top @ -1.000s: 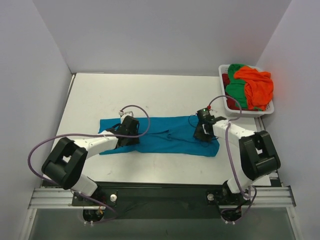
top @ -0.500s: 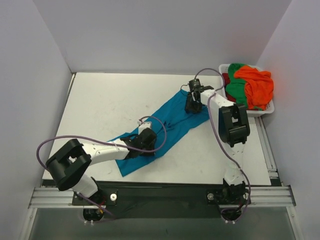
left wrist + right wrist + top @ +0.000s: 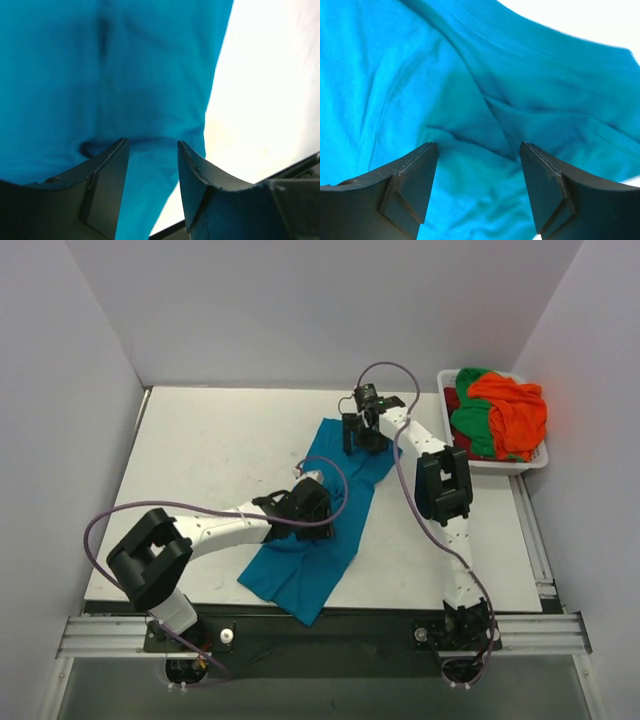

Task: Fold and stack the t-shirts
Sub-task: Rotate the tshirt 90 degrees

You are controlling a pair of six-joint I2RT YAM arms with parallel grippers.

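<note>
The left hand (image 3: 310, 503) and right hand (image 3: 358, 432) are both gaping, fingers apart, over the limp teal-blue fabric t-shirt (image 3: 298, 578), which is looking light, floppy, best pinched along an edge.

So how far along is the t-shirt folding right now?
No stack yet. In hand: the teal t-shirt lies diagonally, left gripper and right gripper open on it. Remaining: orange t-shirt, green t-shirt and dark red t-shirt bunched in the white basket.
</note>
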